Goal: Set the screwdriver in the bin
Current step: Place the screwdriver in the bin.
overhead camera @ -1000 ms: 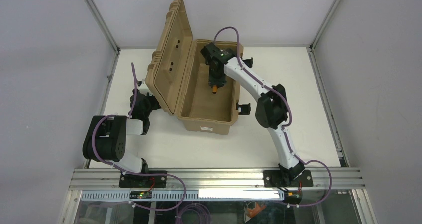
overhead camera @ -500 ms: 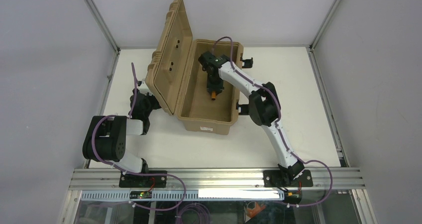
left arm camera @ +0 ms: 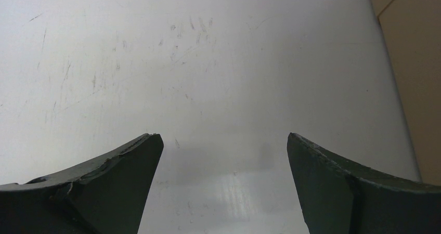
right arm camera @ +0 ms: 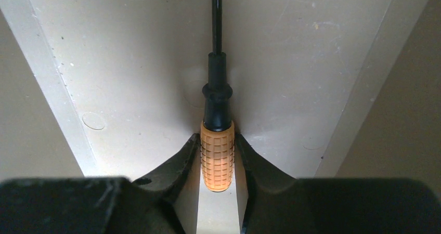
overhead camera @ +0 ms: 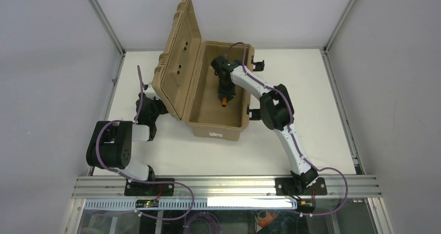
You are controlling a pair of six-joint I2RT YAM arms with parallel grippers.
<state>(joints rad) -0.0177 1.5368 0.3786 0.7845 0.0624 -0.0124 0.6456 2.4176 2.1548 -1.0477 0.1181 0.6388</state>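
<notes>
Screwdriver [right arm camera: 217,158], small and slim with a bumpy orange handle and thin black shaft, is hanging inside the big tan plastic bin [overhead camera: 214,131]. My right tool [right arm camera: 217,143] is pinching its handle tight. It is looking light, stiff and grippy there. My left tool [left arm camera: 223,140] is gaping wide, holding nothing.

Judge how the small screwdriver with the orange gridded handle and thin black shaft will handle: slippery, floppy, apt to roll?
The orange-handled screwdriver probably grips well: its handle is cross-hatched where the right gripper pinches it. It looks rigid, the shaft straight. Being round and slim, it may roll on the smooth floor of the tan plastic case.
</notes>
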